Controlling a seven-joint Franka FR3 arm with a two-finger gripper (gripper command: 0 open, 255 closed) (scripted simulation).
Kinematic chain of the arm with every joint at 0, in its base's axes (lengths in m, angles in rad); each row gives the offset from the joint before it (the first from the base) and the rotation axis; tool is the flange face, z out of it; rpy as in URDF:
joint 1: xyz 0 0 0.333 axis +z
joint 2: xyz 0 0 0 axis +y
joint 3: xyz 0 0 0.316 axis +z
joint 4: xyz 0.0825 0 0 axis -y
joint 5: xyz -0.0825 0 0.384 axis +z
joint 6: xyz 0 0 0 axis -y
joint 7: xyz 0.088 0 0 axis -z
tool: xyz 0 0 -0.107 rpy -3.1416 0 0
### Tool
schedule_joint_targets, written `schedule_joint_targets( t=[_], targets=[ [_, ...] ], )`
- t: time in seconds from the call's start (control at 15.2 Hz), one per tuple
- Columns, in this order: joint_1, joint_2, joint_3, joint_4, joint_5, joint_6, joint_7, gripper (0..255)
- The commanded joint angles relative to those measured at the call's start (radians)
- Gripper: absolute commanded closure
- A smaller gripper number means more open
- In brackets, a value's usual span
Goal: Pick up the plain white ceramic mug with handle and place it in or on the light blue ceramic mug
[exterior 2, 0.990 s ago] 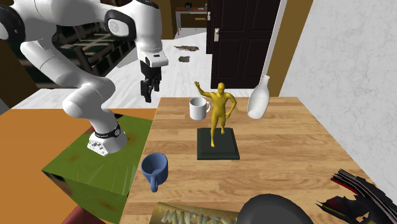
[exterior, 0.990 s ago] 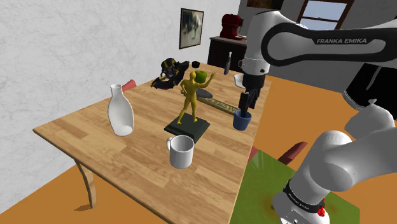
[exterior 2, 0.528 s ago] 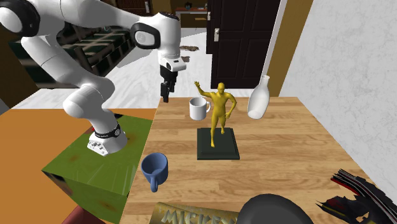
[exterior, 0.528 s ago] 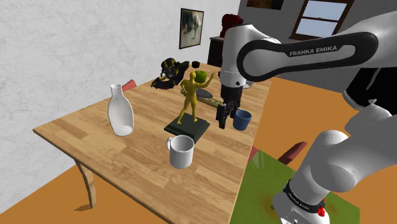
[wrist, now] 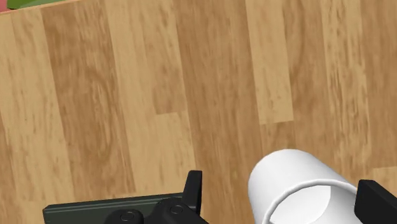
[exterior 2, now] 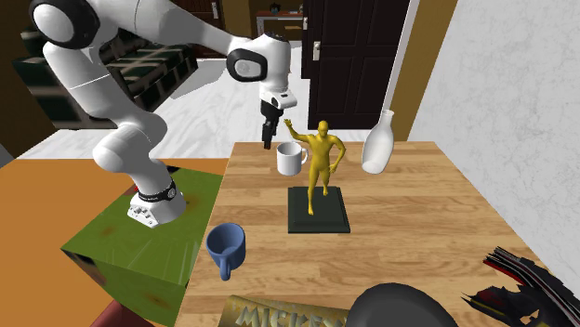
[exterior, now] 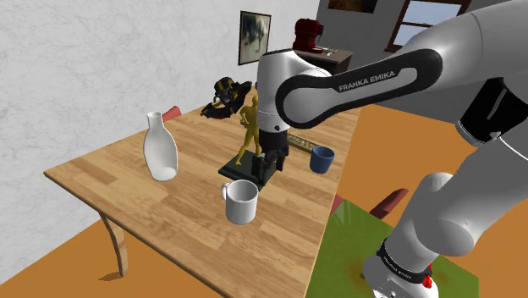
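Wooden bench (exterior: 110, 169) carries the white mug (exterior: 241, 201) at seven o'clock of the tool (exterior: 269, 165). The tool has swung across from the blue mug (exterior: 321, 158), now at its three o'clock. Its fingers stand spread and empty, so the grasp looks to be next.

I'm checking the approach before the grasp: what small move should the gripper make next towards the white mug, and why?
Probably move sideways to get over the mug before lowering. The gripper hangs to one side of the white mug with its fingers open; in the wrist view the mug lies between them, nearer one finger, and is not clasped.
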Motion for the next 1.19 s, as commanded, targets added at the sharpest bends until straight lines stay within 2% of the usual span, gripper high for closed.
schedule_joint_targets(
  t=[0.0, 0.53, 1.12],
  targets=[
    [0.010, 0.065, 0.030, 0.037, -0.006, 0.032, 0.044, 0],
    [0.053, 0.349, 0.105, 0.232, -0.099, 0.118, 0.210, 0],
    [0.059, 0.392, 0.103, 0.173, -0.119, 0.217, 0.224, 0]
  ],
)
